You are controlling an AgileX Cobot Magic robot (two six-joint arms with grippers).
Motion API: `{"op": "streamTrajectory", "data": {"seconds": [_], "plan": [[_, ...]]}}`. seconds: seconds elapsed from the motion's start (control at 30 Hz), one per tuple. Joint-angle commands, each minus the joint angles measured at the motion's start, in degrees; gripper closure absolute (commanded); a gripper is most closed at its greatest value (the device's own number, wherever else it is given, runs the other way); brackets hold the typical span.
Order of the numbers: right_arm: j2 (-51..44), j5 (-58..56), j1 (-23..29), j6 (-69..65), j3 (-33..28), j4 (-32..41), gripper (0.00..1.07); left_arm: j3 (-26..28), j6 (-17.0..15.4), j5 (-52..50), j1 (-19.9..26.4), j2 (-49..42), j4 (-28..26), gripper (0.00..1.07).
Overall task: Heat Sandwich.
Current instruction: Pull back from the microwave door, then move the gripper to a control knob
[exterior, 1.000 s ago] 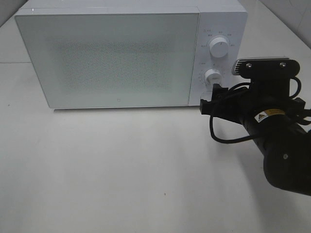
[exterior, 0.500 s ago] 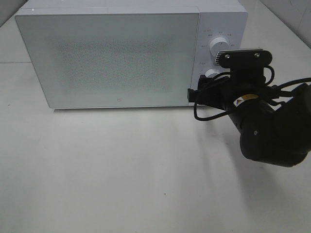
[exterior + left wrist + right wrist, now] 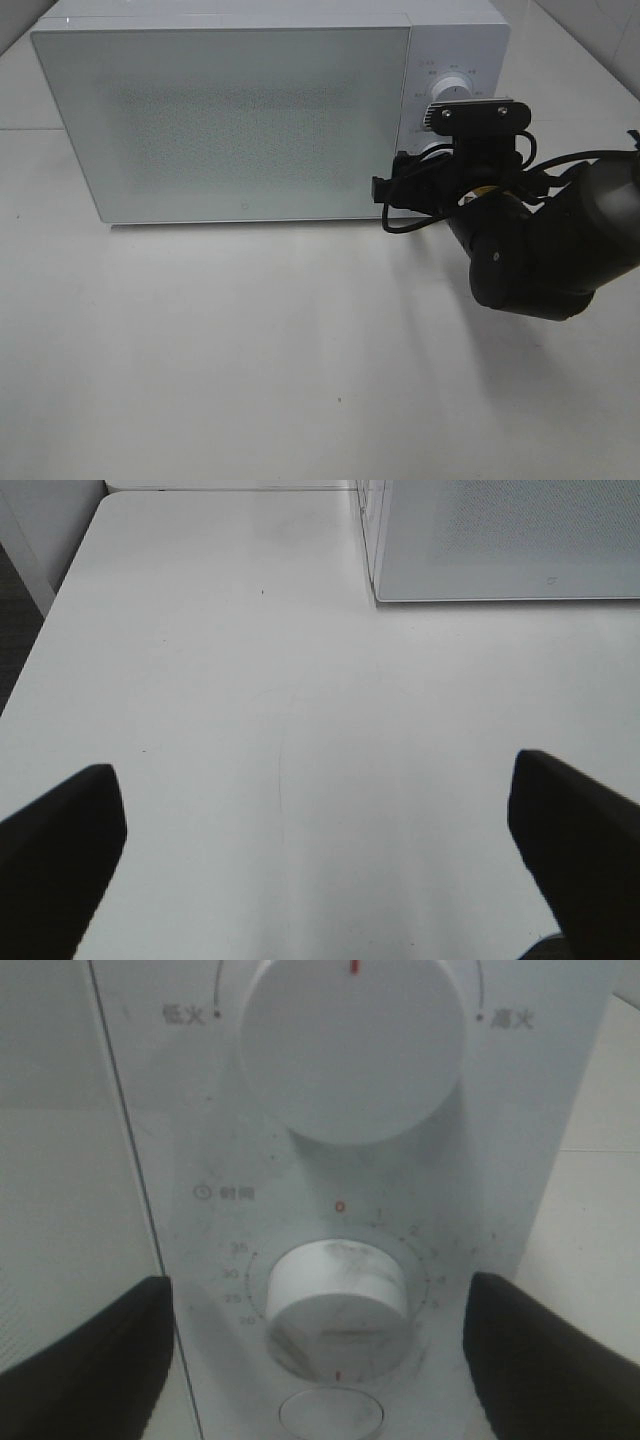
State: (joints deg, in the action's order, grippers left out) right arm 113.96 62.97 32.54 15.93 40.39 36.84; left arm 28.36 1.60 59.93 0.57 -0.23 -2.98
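The sandwich is out of view in every frame. The white microwave [image 3: 230,120] stands at the back of the table with its frosted door shut. My right gripper [image 3: 320,1360] is open, with its two dark fingers [image 3: 90,1360] spread either side of the lower timer knob [image 3: 338,1295], close to it and apart from it. The upper power knob [image 3: 350,1050] is above it. In the exterior view the right arm [image 3: 530,250] and gripper hide most of the lower knob. My left gripper [image 3: 320,860] is open and empty over bare table.
A round button [image 3: 330,1415] sits under the timer knob. The microwave's front left corner [image 3: 378,590] shows in the left wrist view. The white table [image 3: 250,350] stretches in front of the microwave. The left arm does not show in the exterior view.
My right arm has moved left and in toward the microwave's control panel, and now covers the lower knob in the exterior view. The microwave door has stayed shut.
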Motion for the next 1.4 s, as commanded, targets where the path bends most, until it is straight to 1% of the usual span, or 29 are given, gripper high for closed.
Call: {"op": "streamTrajectory", "data": {"seconds": [0.03, 0.23, 0.37, 0.63, 0.77, 0.8, 0.9, 0.93, 1.0, 1.03, 1.07, 1.1, 1.13, 1.17, 1.23, 1.4], "plan": [[0.17, -0.11, -0.40, -0.46, 0.63, -0.23, 0.31, -0.11, -0.17, -0.63, 0.06, -1.66, -0.34, 0.08], [0.40, -0.06, -0.63, -0.63, 1.03, -0.23, 0.31, -0.11, -0.17, -0.63, 0.06, -1.66, -0.34, 0.08], [0.40, -0.23, -1.72, -1.55, 1.15, -0.86, 0.31, -0.11, -0.17, -0.63, 0.06, -1.66, -0.34, 0.08], [0.86, -0.69, -1.72, -1.72, 1.15, -1.49, 0.31, -0.11, -0.17, -0.63, 0.06, -1.66, -0.34, 0.09], [0.86, -0.69, -1.72, -1.72, 1.15, -1.49, 0.34, -0.11, -0.17, -0.63, 0.06, -1.66, -0.34, 0.09], [0.86, -0.69, -1.72, -1.72, 1.15, -1.55, 0.36, -0.11, -0.17, -0.63, 0.06, -1.66, -0.34, 0.09], [0.86, -0.80, -1.72, -1.72, 1.15, -1.55, 0.50, -0.11, -0.17, -0.63, 0.06, -1.66, -0.34, 0.09], [0.86, -0.80, -1.72, -1.72, 1.15, -1.55, 0.50, -0.11, -0.17, -0.63, 0.06, -1.66, -0.34, 0.09], [0.86, -0.74, -1.72, -1.72, 1.15, -1.55, 0.60, -0.11, -0.17, -0.63, 0.06, -1.66, -0.34, 0.09], [0.86, -0.74, -1.72, -1.72, 1.15, -1.55, 0.72, -0.11, -0.17, -0.63, 0.06, -1.66, -0.34, 0.09], [0.86, -0.69, -1.72, -1.72, 1.15, -1.55, 0.78, -0.11, -0.17, -0.63, 0.06, -1.66, -0.34, 0.09], [0.86, -0.69, -1.72, -1.72, 1.15, -1.55, 0.78, -0.11, -0.17, -0.63, 0.06, -1.66, -0.34, 0.09], [0.86, -0.69, -1.72, -1.72, 1.15, -1.55, 0.83, -0.11, -0.17, -0.63, 0.06, -1.66, -0.34, 0.09], [0.86, -0.57, -1.72, -1.72, 1.15, -1.55, 0.92, -0.11, -0.17, -0.63, 0.06, -1.66, -0.34, 0.09], [0.86, -0.23, -1.72, -1.72, 1.15, -1.55, 0.96, -0.11, -0.17, -0.63, 0.06, -1.66, -0.34, 0.09], [0.86, 0.57, -1.72, -1.72, 1.15, -1.55, 0.96, -0.11, -0.17, -0.63, 0.06, -1.66, -0.34, 0.09]]}}
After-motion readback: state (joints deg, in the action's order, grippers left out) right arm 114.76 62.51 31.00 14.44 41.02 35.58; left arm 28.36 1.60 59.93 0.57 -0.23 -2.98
